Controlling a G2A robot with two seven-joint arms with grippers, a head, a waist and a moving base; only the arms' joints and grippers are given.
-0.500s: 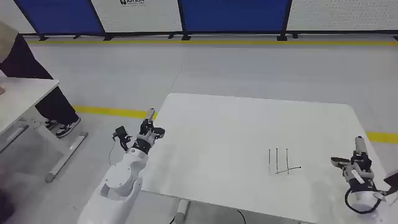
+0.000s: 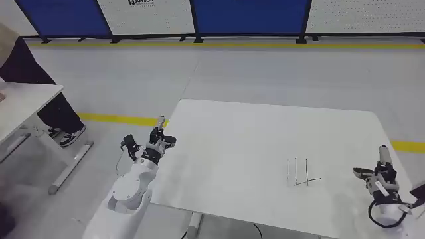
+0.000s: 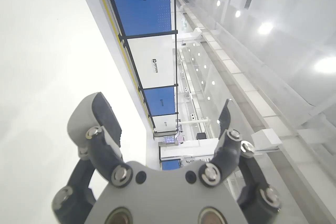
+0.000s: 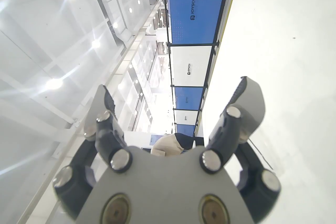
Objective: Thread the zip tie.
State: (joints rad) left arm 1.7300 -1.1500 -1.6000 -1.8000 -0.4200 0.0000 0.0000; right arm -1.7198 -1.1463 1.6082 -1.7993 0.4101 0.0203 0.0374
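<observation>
the left claw (image 3: 162, 99) and the right claw (image 4: 173, 83) are both released, jaws wide apart, grasping nothing, at opposite edges of the table (image 2: 252, 139). the zip ties (image 2: 306, 169) lie flat near the right claw, well apart from the left.

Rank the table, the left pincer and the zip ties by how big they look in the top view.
1. Table, by far the largest.
2. Left pincer and zip ties: too alike to rank. The ties as a group spread about as wide as the pincer, though each strip is much thinner.
</observation>
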